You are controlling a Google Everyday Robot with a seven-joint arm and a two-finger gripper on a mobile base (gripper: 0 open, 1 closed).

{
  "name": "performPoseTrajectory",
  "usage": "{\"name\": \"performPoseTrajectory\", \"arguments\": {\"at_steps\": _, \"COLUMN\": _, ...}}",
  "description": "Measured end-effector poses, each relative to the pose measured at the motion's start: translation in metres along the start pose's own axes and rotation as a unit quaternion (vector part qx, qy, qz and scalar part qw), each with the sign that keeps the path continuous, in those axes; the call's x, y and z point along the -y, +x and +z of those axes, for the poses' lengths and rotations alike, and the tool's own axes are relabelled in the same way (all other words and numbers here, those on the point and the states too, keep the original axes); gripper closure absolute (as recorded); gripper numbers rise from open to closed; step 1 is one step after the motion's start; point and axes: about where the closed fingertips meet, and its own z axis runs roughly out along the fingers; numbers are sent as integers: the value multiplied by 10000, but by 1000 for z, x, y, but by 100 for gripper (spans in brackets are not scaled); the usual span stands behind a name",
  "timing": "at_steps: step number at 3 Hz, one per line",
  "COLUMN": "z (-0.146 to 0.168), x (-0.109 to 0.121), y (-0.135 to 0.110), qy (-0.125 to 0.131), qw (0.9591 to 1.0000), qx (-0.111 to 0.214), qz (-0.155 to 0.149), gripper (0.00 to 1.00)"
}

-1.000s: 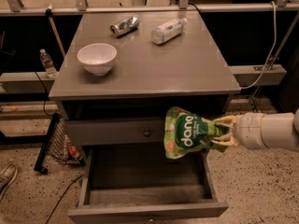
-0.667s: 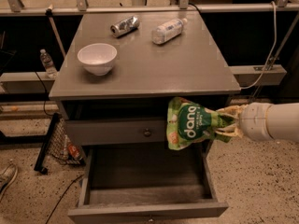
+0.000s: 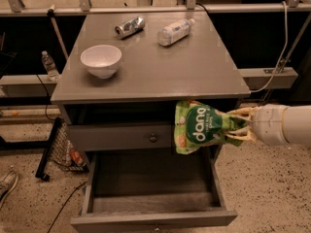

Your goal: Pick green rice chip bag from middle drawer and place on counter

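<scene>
We find open counter [image 3: 194, 67] front right, above our gripper [image 3: 237, 126] clasping the bag [image 3: 199, 125]; bowl [image 3: 101, 59], can [image 3: 129, 26] and bottle [image 3: 174, 31] block its left and back.

gripper [image 3: 234, 125] clamped on bag [image 3: 198, 126], arm [image 3: 284, 125] cut off right

tool [image 3: 236, 125]: right side, just below the front edge of the surface [image 3: 194, 69], clamping green rice chip bag [image 3: 200, 126] | bag: in air above open middle drawer [image 3: 150, 184] | surface: white bowl [image 3: 101, 60], can [image 3: 129, 26], clear bottle [image 3: 174, 31] lying down

A bright-green bag [image 3: 200, 126] with white lettering was held by the cream gripper [image 3: 234, 125] beside the grey counter [image 3: 194, 67].
</scene>
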Motion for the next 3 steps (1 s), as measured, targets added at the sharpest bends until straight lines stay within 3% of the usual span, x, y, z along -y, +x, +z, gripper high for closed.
{"name": "performPoseTrajectory", "arguments": {"at_steps": 3, "z": -67, "x": 7, "y": -34, "qy": 397, "qw": 9984, "qx": -142, "qz": -386, "gripper": 100}}
